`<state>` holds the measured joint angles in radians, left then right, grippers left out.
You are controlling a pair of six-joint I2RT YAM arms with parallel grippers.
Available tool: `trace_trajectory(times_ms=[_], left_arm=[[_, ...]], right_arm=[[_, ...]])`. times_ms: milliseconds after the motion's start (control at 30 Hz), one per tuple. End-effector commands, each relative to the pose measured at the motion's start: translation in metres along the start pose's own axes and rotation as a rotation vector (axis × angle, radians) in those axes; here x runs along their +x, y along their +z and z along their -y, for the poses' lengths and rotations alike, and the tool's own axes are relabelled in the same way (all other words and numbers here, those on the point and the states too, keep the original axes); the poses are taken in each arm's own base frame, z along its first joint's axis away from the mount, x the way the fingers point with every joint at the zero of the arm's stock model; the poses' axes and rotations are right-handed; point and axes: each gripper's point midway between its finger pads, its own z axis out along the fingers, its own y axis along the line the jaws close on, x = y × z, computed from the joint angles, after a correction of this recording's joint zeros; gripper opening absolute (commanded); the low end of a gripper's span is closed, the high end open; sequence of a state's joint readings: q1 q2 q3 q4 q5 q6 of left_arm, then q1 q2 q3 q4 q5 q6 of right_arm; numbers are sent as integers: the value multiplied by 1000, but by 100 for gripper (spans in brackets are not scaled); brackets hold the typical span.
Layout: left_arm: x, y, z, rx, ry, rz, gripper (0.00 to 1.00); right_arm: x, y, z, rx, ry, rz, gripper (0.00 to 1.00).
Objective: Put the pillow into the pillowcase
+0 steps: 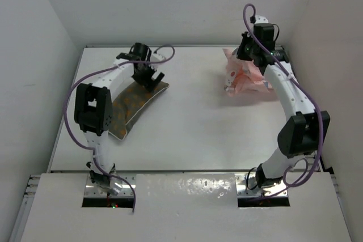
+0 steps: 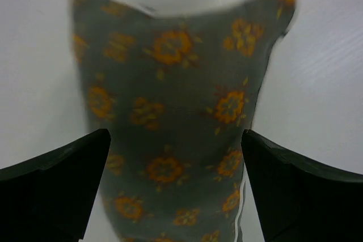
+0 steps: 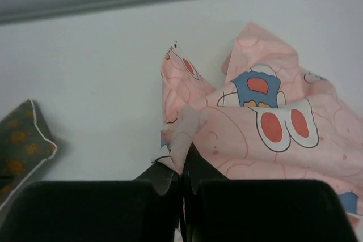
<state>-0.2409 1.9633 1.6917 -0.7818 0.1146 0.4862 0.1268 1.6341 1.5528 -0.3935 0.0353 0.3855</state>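
Beneath the released left tool (image 2: 174, 137) lies the pillow (image 2: 170, 72), while the right tool (image 3: 182, 171) clenches the pillowcase (image 3: 272, 123).

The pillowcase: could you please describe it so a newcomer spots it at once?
On the white table, look far right, at the right gripper. The pillowcase is the crumpled pink cartoon-printed cloth, unlike the olive, orange-flowered pillow at left.

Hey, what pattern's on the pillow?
Orange flower-like dots on olive-grey fabric, with pale piping on the pillow; the left wrist view shows it best.
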Motion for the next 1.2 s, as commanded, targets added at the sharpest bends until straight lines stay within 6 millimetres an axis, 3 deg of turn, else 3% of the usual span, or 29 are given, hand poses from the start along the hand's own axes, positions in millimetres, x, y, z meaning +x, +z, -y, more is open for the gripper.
trace_trajectory(times_ms=[0,133,200,233,267,300,333,433,467,500,533,567,600,633,767,833,933,1033,1067,1167], left_arm=[[58,38,12,-12,49,-164,100],[92,65,25,9,37,-226,100],[101,71,35,50,32,-236,76],[102,71,39,68,32,-238,42],[101,71,44,95,31,-232,16],[94,68,43,90,28,-218,0],[90,63,44,94,32,-213,0],[47,28,51,116,104,-90,0],[19,3,62,128,181,3,0],[4,-14,71,138,237,56,0],[-12,-30,86,173,295,124,0],[-34,-60,107,181,374,219,0],[-38,-70,120,212,417,239,0],[-59,-90,134,260,440,296,0],[-58,-86,191,383,519,262,0],[-55,-69,210,383,555,233,0],[-51,-41,218,367,556,197,0],[-69,-22,217,304,525,229,0],[-82,-21,216,277,508,269,0],[-98,-17,213,228,482,307,0]], right_arm=[[47,19,4,12,12,-153,0],[82,34,0,13,30,-234,0],[94,40,-3,11,34,-254,0],[101,44,-4,9,30,-271,0],[105,46,-6,9,28,-280,0],[109,48,-7,7,31,-291,0],[111,50,-9,4,33,-293,0],[118,60,-10,10,52,-307,0],[120,64,-14,-8,72,-315,0],[120,67,-15,-13,80,-314,0],[117,70,-19,-19,91,-307,0],[121,75,-20,-20,109,-320,0],[122,77,-26,-37,115,-323,0],[120,79,-31,-50,119,-320,0],[129,83,-50,-96,121,-339,0],[132,82,-60,-115,111,-343,0],[135,77,-76,-161,102,-352,0],[142,65,-93,-223,71,-358,0],[144,62,-95,-234,58,-358,0],[161,45,-105,-270,7,-386,0]])
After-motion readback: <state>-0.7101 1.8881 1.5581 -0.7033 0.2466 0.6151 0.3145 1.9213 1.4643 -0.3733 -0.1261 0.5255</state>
